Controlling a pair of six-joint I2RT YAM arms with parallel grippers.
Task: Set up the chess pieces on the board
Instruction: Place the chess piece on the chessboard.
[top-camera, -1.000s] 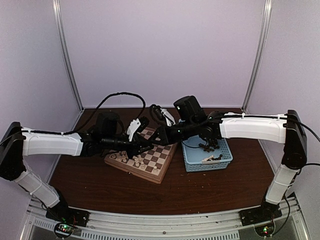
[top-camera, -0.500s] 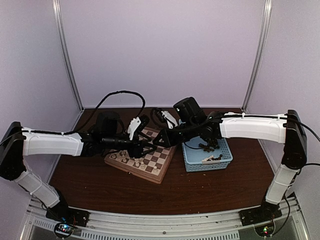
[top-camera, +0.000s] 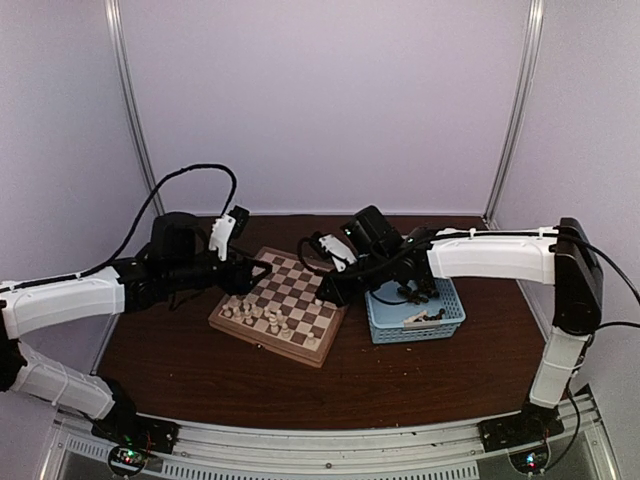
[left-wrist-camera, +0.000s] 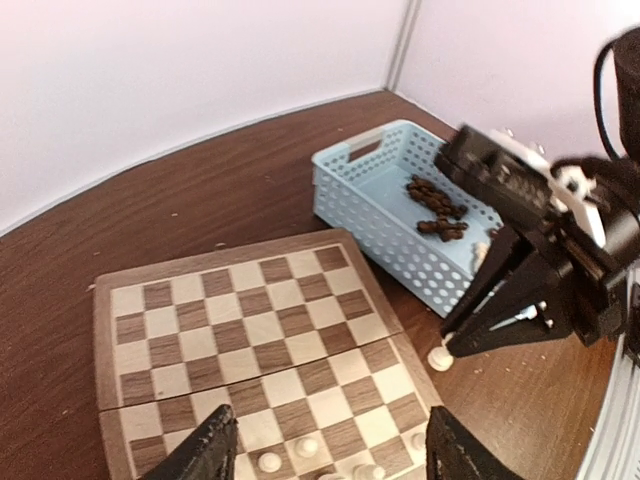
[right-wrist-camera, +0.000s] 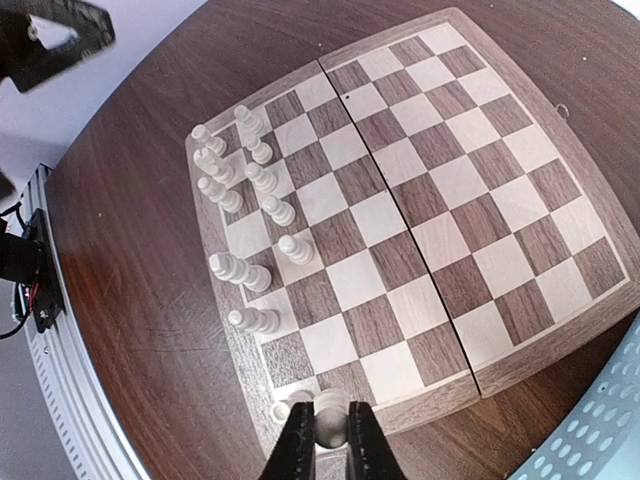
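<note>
Cream-white chess piece (right-wrist-camera: 325, 428) pinched in the right end effector (right-wrist-camera: 327, 410) at the corner of the board (right-wrist-camera: 400, 250).
Its fingers are pressed together on the piece, right over the light wood rim. More cream-white pieces (right-wrist-camera: 245, 190) stand on squares ahead and to its left. The left end effector (left-wrist-camera: 330, 425) hangs with its fingers wide apart and empty, the board directly beneath it. Just beside the right end effector, a light-blue basket (left-wrist-camera: 350, 190) on the brown surface (left-wrist-camera: 200, 210) holds dark brown pieces (left-wrist-camera: 435, 205).
</note>
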